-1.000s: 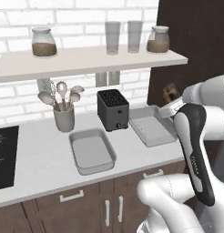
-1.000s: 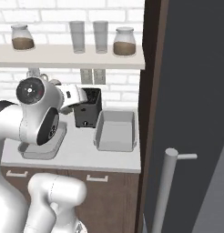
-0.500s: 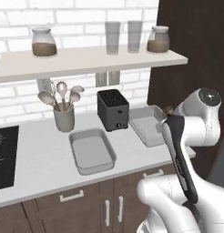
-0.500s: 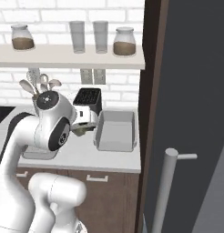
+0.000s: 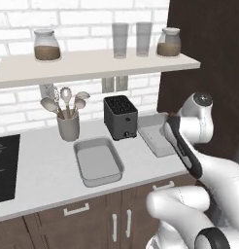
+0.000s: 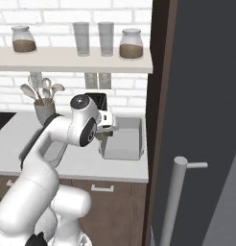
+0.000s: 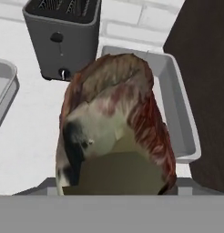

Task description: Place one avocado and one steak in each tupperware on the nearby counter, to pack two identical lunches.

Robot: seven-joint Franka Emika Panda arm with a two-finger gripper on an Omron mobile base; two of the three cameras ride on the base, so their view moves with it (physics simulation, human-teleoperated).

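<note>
I've got the steak pinched in the gripper, jaws set wide around it bc it's a thick slab. In the hand view the meat hangs right in front of the lens, red marbled edge out, w/ the right tub just beyond and below it. So the steak's in the air, over the counter near that tub's near rim, not down yet.

Two tubs on the counter: left tub sits in front of the toaster, right tub sits next to the toaster at the counter's right end, by the dark tall cabinet. Both look bare inside from what I can see, though the arm hides part of the right one in the left base view. No avocado seen anywhere.

My read: I'm mid-carry, steak headed for the right tub since the hand's aimed at it. Next I'd ease fwd over the tub's middle, lower, then let go. Risk: the steak overhangs the jaws, could clip the rim or land half out.

Utensil crock far left, well clear.
</note>
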